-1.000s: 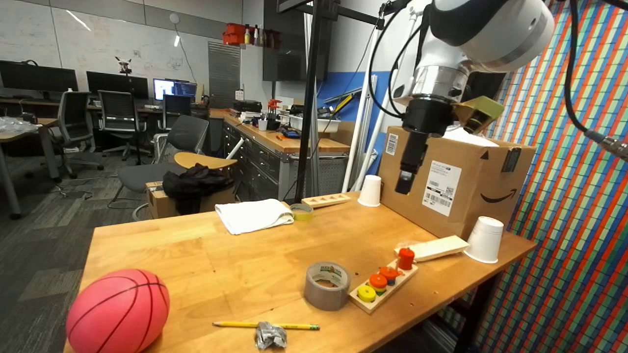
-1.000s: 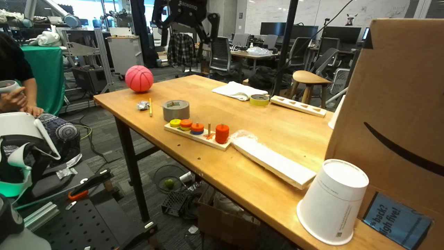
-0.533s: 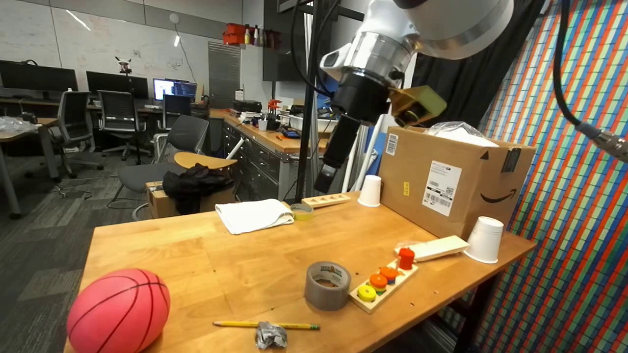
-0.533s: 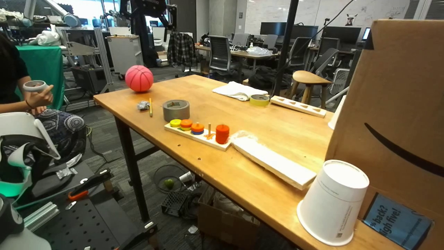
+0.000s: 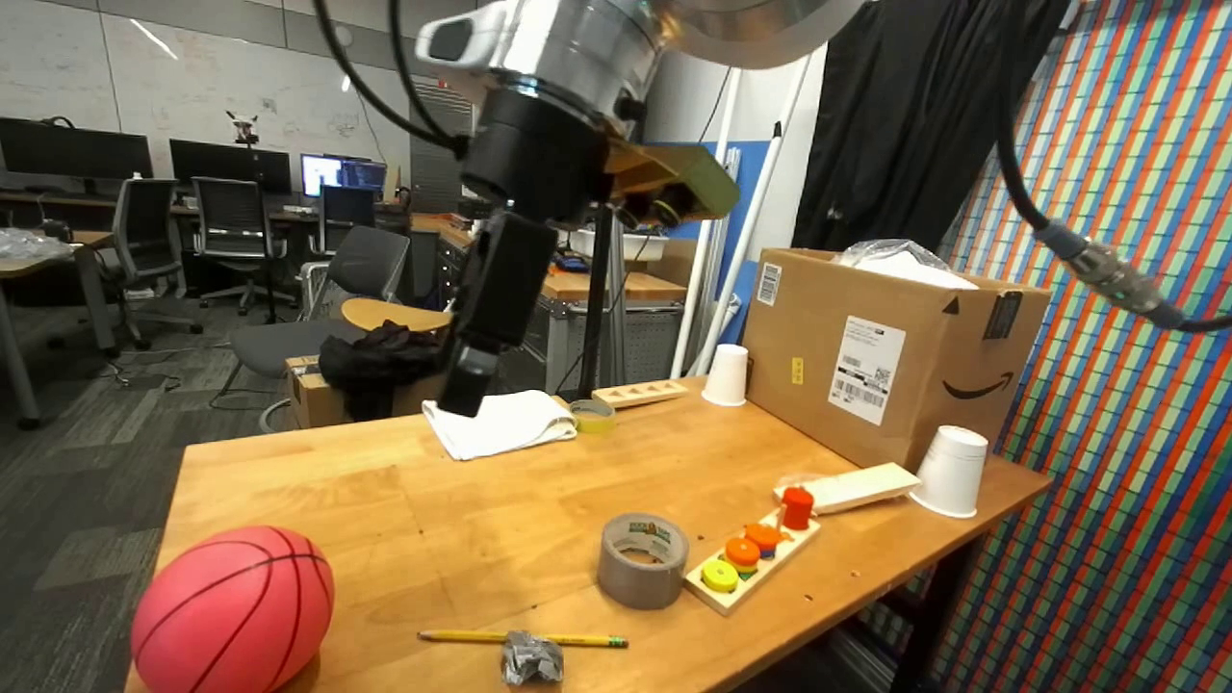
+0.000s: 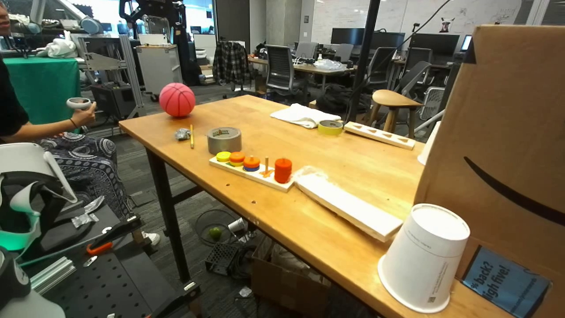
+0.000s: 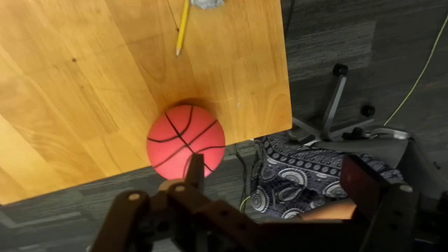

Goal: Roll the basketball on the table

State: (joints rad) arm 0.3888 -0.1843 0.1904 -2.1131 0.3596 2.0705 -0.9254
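Observation:
The red-pink basketball [image 5: 233, 611] with dark seams rests near a corner of the wooden table [image 5: 404, 520]. It also shows in an exterior view [image 6: 177, 100] and in the wrist view [image 7: 185, 129], where it sits at the table's edge. My gripper [image 5: 469, 385] is high above the table, to the right of the ball and apart from it in that exterior view. In the wrist view my gripper [image 7: 276, 173] is open and empty, its fingers wide apart. One finger [image 7: 196, 171] covers a small part of the ball in that view; the other is beyond the table edge.
A pencil [image 5: 577, 639] and a foil lump [image 5: 531, 658] lie near the ball. A grey tape roll [image 5: 643, 561], a stacking toy [image 5: 756, 558], a white cloth [image 5: 500, 423], cups and a cardboard box [image 5: 818, 356] stand farther off. A person [image 6: 84, 145] sits beside the table.
My arm and gripper have moved left in both exterior views, toward the ball's end of the table. The ball has not moved. The person's hand with the controller has moved right.

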